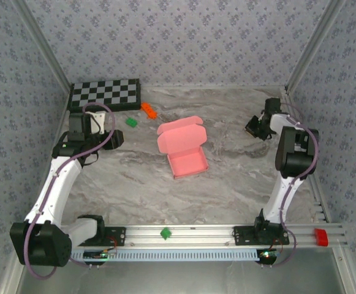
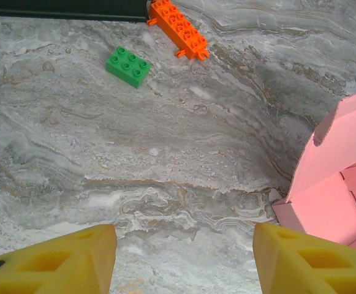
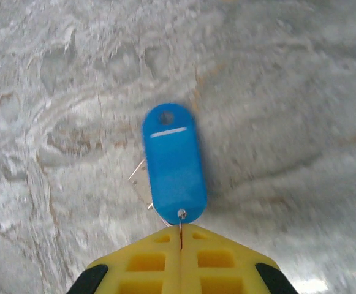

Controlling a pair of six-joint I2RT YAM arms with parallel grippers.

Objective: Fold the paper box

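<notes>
At the far left of the table [image 1: 227, 184] lies the checkerboard [image 1: 104, 94]. Just in front of it hangs the left pincer [image 1: 111, 138], its yellow fingers [image 2: 61, 260] standing well apart with nothing between them. Its own camera looks over bare marble towards the green brick [image 2: 128, 66] and the orange brick [image 2: 178, 27], and the pink card only comes in at the right edge, so this pincer is near the paper box [image 2: 334, 190] but not touching it.

The paper box [image 1: 188, 162] sits about mid-table, to the right of the two bricks. Its bottom half already looks formed: a shallow tray with its side walls standing. The lid [image 1: 181, 133] is up and tilted back towards the far wall, its small side flaps sticking out. I judge the job more than half done. What is left is swinging the lid down over the tray and tucking its flaps inside.

Further right, well apart from the box, the right pincer [image 1: 257, 127] is pressed together. In its own camera the tips [image 3: 181, 229] meet with no gap and seem to pinch the thin wire ring of a blue tag [image 3: 173, 162], which has no part in the folding
</notes>
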